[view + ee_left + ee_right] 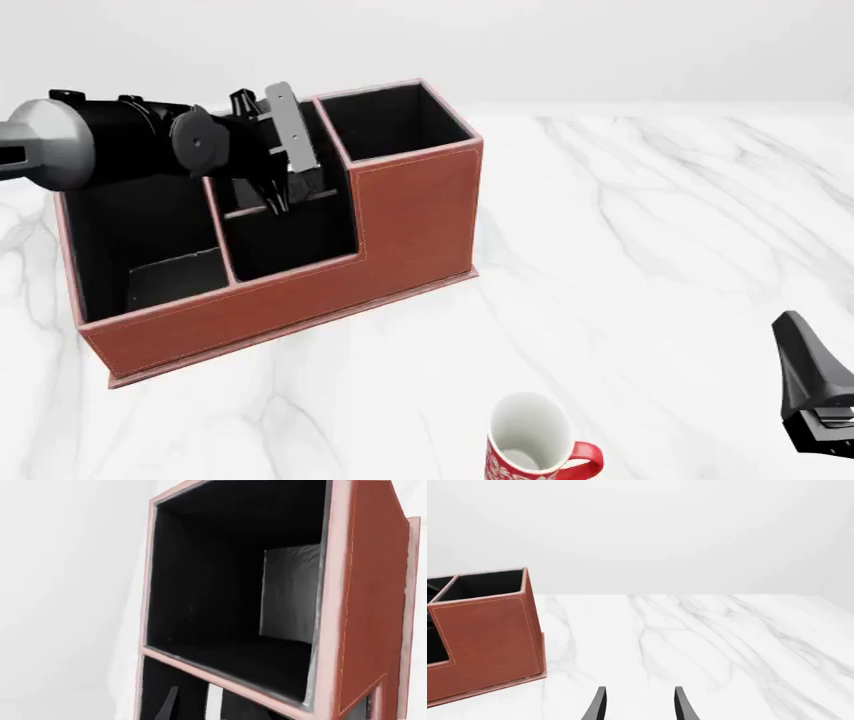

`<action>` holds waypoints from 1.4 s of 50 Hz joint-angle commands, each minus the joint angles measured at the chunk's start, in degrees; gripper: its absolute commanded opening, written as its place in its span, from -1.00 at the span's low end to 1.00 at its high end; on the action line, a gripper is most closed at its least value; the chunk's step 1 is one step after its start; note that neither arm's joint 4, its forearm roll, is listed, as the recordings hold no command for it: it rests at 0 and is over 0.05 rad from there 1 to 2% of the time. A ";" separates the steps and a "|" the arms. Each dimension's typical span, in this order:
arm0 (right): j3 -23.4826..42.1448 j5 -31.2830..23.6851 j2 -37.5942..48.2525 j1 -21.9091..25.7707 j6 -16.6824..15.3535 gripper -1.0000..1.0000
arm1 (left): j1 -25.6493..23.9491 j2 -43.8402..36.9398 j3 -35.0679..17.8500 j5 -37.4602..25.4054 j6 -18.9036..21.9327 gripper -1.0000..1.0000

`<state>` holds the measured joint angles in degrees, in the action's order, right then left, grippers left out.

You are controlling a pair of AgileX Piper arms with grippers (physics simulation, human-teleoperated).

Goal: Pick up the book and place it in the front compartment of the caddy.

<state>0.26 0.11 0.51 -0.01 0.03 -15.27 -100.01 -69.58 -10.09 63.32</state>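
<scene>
Placement step judged in hand. The left gripper (278, 198) pointed down into the caddy (400, 225), in the low squarish pocket beside the tall pocket, taken to be the front compartment (300, 245). In the left wrist view a white strip showed next to one finger; whether it was part of the book or of the caddy could not be told, nor whether the book stood inside that pocket. The left fingers were apart. Next move: confirm release, then lift straight up clear of the caddy walls. The right gripper (638, 705) was apart and empty, well clear of the caddy above the surface (641, 260).
</scene>
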 commanded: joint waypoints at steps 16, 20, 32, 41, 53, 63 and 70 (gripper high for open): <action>-0.02 -0.01 -0.05 0.00 0.00 1.00 | 1.06 -0.75 -0.91 0.45 -0.49 1.00; -0.02 -0.01 -0.04 0.00 -0.01 1.00 | 1.09 -0.78 -0.82 0.48 -0.49 1.00; -0.02 -0.01 -0.05 0.01 0.01 1.00 | 1.06 -0.32 -0.09 0.41 -0.22 1.00; -0.02 -0.01 -0.04 0.00 0.01 1.00 | 0.76 0.97 0.33 -0.10 0.06 1.00; -0.02 -0.01 -0.04 0.00 0.00 1.00 | 0.53 4.83 2.11 -1.51 1.21 1.00; -0.02 -0.01 -0.06 0.00 -0.01 1.00 | 0.18 8.97 4.46 -2.91 2.02 1.00; -0.02 -0.01 -0.05 -0.01 0.00 1.00 | 0.23 12.98 7.47 -3.77 2.11 1.00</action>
<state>0.26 0.11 0.51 -0.02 0.03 -14.77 -92.62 -65.07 -12.06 65.68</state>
